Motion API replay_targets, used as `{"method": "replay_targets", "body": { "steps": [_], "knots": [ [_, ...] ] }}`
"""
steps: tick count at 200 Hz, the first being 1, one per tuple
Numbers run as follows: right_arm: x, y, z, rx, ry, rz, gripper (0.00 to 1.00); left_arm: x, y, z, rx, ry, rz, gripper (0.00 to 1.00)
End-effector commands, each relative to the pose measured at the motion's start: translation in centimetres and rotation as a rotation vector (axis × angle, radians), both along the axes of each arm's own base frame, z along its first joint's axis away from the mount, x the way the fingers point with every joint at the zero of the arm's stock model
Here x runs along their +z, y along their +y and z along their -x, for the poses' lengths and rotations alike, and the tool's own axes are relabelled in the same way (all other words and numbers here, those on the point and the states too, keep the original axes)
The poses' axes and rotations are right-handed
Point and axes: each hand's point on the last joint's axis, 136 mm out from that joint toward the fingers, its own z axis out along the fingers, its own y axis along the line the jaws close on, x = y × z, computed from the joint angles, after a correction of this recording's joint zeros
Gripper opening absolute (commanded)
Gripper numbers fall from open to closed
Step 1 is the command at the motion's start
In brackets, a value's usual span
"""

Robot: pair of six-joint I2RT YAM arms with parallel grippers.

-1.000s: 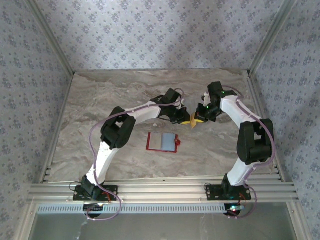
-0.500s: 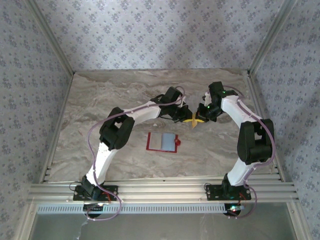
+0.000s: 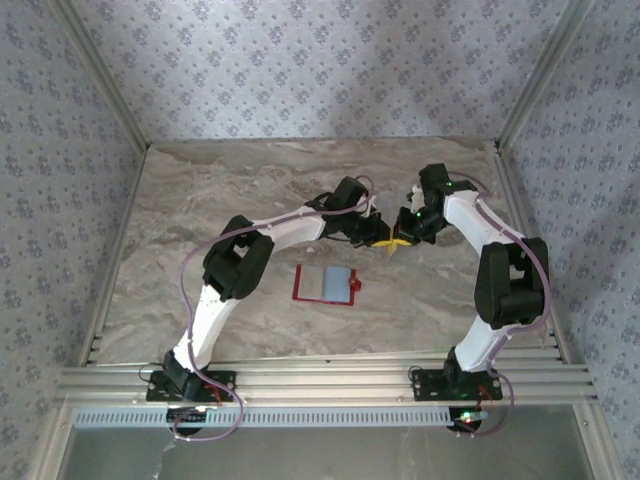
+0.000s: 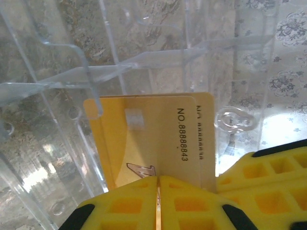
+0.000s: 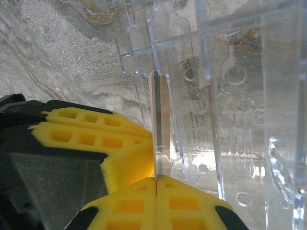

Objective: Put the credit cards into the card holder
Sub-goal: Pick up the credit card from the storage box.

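– Beyond the card holder (image 3: pixel 353 287), toward the far right of it in the overhead view: what is entered there?

– Item one: tan-yellow card (image 3: pixel 388 243), well apart from the holder and not touching it. It is gripped from both sides. The left tool (image 3: pixel 378 235) comes in from the holder's side and the right tool (image 3: pixel 401 238) from the opposite side, so the two meet at the card.

– State of each tool?

– Left tool (image 4: pixel 157 191): yellow pads pressed together on the card's lower edge. The card (image 4: pixel 148 139) faces its camera, with a printed number running up it. Right tool (image 5: pixel 156 191): pads likewise pinched on the card (image 5: pixel 160 120), which its camera sees edge-on. The left tool's pads (image 5: pixel 86 139) sit just beside it. Clear ribbed plastic (image 5: pixel 230 72) flanks the card in both wrist views.

– Item two?

– The card holder itself, lying flat on the marble table (image 3: pixel 200 200), nearer the arm bases than the held card, between the two arms. It has a red border with a small tab on its right edge.

– Contents?

– A pale grey-blue patch (image 3: pixel 325 283) covers about the right half of its face. I cannot tell whether that is a card or the lining.
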Motion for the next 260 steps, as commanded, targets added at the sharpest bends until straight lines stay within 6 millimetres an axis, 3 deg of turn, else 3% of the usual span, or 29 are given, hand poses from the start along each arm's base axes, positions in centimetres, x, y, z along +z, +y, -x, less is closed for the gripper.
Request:
{"method": "replay_targets", "body": {
  "steps": [1, 38, 93, 121, 211, 260],
  "knots": [
    [1.3, 0.1, 0.3, 0.013, -0.025, -0.014, 0.08, -2.4, -0.4, 1.2, -0.029, 0.029, -0.040, 0.09],
    [1.7, 0.0, 0.2, 0.014, -0.034, -0.013, 0.10, -3.0, -0.3, 1.1, -0.030, 0.027, -0.060, 0.09],
    [2.5, -0.3, 0.3, 0.004, -0.049, 0.002, 0.00, -3.2, -0.3, 1.1, -0.031, 0.028, -0.067, 0.09],
    [3.4, -1.1, 0.2, -0.018, -0.089, 0.043, 0.00, -2.9, -0.1, 1.0, -0.030, 0.024, -0.069, 0.09],
    [5.6, -2.9, 1.3, -0.057, -0.150, 0.111, 0.00, 1.3, 0.6, 0.1, -0.040, -0.030, -0.017, 0.14],
    [7.7, -3.4, 1.8, -0.073, -0.232, 0.121, 0.00, 3.5, 2.3, 0.1, -0.024, -0.077, -0.030, 0.18]
  ]
}}
